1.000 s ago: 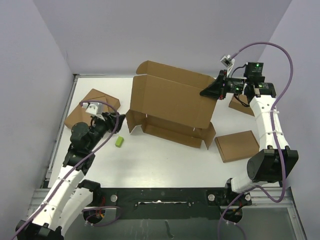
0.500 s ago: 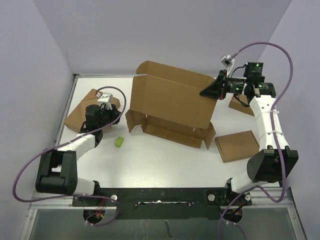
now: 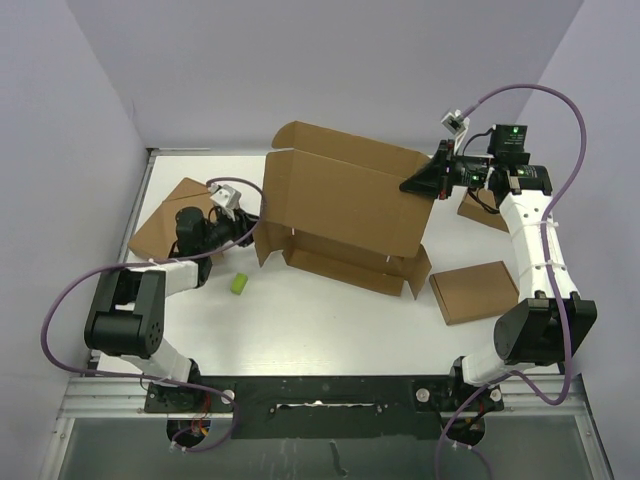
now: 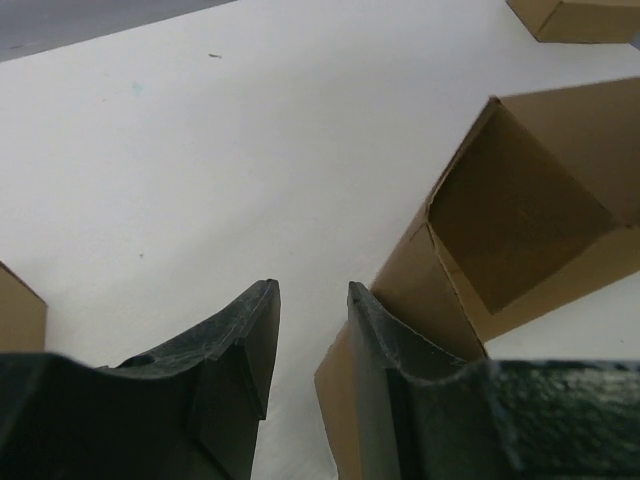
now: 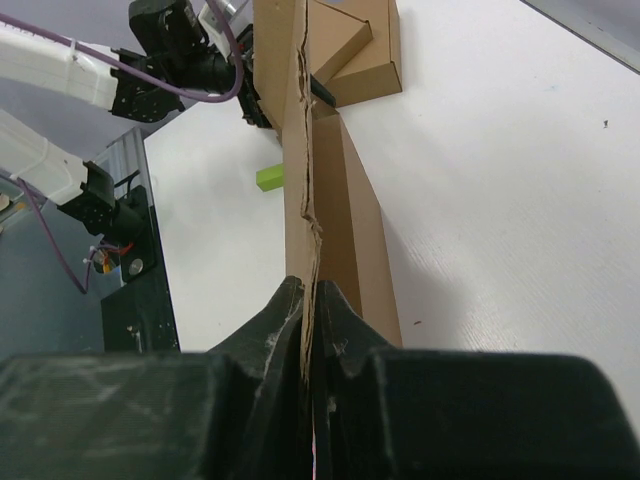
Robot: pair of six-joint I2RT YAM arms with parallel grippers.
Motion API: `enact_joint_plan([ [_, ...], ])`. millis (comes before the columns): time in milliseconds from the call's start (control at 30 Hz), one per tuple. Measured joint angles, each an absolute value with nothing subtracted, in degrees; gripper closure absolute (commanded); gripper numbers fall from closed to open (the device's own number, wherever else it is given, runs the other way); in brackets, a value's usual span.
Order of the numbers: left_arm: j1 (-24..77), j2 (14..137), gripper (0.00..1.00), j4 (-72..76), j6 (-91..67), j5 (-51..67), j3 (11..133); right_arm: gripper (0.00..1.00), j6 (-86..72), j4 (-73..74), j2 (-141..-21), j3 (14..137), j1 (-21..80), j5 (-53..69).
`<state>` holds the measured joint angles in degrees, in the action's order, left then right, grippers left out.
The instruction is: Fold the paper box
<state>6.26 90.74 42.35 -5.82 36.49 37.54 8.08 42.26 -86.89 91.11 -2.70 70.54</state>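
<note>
The box (image 3: 340, 215) is standing in the middle of the table (image 3: 330, 325), its tall wall upright and small flaps splaying out at both ends. The right gripper (image 3: 415, 184) is pinching the wall's top right edge, its 2 fingers pressed tight on the cardboard. The left gripper (image 4: 312, 300) is hovering low at the box's left end flap. Its fingers are spread a little with nothing between them, and the flap is sitting just beside 1 finger (image 4: 375, 320). A green block (image 3: 239, 285) is lying nearby.

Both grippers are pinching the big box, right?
No. The left gripper is open and holds nothing; the box is just beside it, as the left wrist view shows. Only the right gripper pinches the box.
</note>
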Motion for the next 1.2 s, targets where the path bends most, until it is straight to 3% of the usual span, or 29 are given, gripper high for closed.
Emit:
enact_joint_plan([
  [333,6.17,94.0,0.63,58.15,-12.62,42.94,26.96,1.0,7.64,42.11,-86.89,91.11,-3.03,70.74],
  [733,8.82,99.44,0.55,70.22,-13.1,46.98,26.68,1.0,6.79,42.0,-86.89,91.11,-3.03,70.81],
  [1200,16.34,101.49,0.5,73.93,-6.22,38.7,26.74,1.0,6.52,41.6,-86.89,91.11,-2.96,70.98],
])
